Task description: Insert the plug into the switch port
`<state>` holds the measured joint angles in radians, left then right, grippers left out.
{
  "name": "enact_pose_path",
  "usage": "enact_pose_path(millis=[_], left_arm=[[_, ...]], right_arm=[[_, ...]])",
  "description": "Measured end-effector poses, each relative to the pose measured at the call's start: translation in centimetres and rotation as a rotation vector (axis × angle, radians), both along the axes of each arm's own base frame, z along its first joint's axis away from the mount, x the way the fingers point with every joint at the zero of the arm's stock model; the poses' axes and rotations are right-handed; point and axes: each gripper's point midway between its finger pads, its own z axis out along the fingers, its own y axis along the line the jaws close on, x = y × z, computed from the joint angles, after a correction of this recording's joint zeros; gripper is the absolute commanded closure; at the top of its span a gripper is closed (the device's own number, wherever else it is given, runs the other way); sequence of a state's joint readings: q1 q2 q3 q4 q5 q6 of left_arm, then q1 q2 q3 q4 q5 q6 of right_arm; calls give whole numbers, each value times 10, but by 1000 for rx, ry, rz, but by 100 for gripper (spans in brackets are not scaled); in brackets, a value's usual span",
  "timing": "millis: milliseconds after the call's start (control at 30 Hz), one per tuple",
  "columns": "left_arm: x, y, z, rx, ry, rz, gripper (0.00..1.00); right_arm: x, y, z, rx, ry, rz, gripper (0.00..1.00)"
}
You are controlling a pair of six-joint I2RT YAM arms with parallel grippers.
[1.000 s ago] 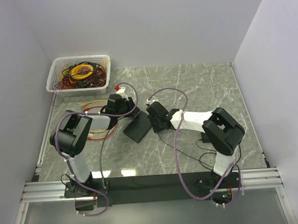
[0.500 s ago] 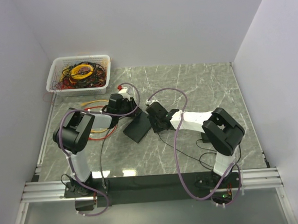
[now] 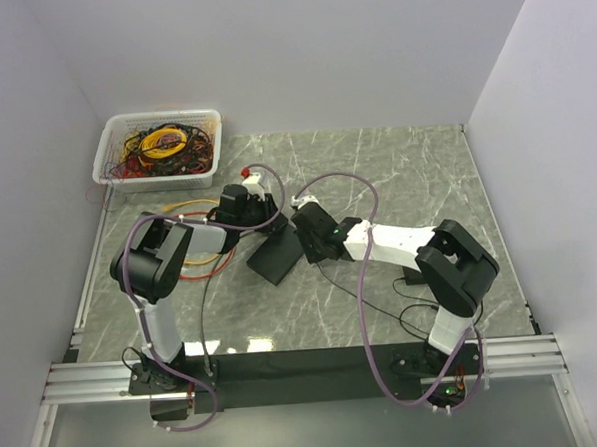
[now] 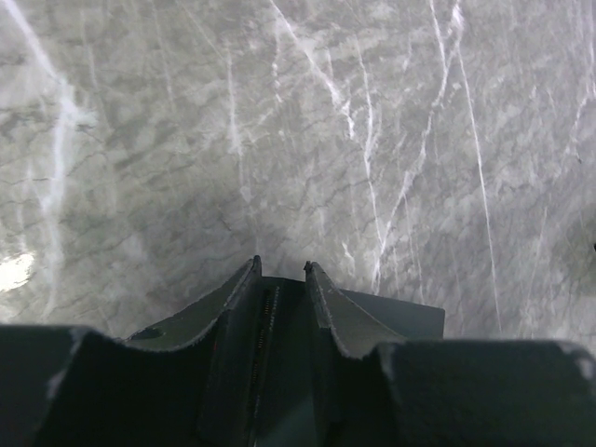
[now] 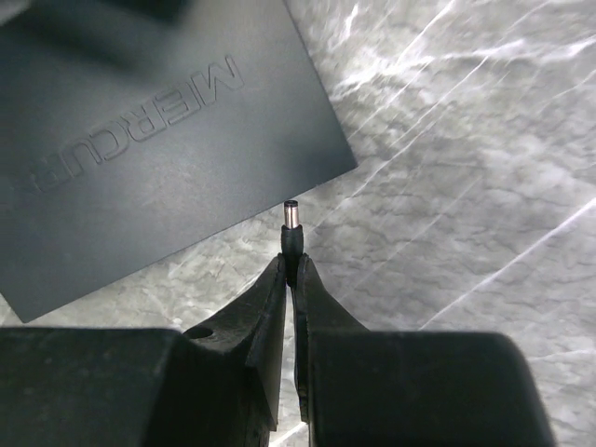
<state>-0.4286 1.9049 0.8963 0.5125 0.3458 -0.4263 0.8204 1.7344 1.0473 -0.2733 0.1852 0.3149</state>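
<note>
My right end effector (image 5: 290, 265), jaws closed tight, pinches a small black barrel plug with a metal tip (image 5: 291, 226). In the lower centre of the right wrist frame, the plug's tip sits just beside the near edge of the flat black plastic switch box (image 5: 140, 140), embossed MERCUR. The overhead camera cannot resolve the plug, but it alone shows both arms meeting mid-frame on the grey marble surface (image 3: 396, 168). The left wrist frame shows my left end effector (image 4: 281, 270), fingers slightly apart, at the box's dark edge.
</note>
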Motion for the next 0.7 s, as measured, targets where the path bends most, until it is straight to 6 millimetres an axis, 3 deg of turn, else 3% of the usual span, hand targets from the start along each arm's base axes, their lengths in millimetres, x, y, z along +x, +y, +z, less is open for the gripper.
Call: enact_pose_path(millis=[467,700], left_arm=[[-13,-11,-1,-34,11,-105,64],[-19,-17,-2,-68,14,-162,63]], right_arm=[[3,-2,3,-12,-15,-2,96],[-11,-14,-1,-19,2,-11,97]])
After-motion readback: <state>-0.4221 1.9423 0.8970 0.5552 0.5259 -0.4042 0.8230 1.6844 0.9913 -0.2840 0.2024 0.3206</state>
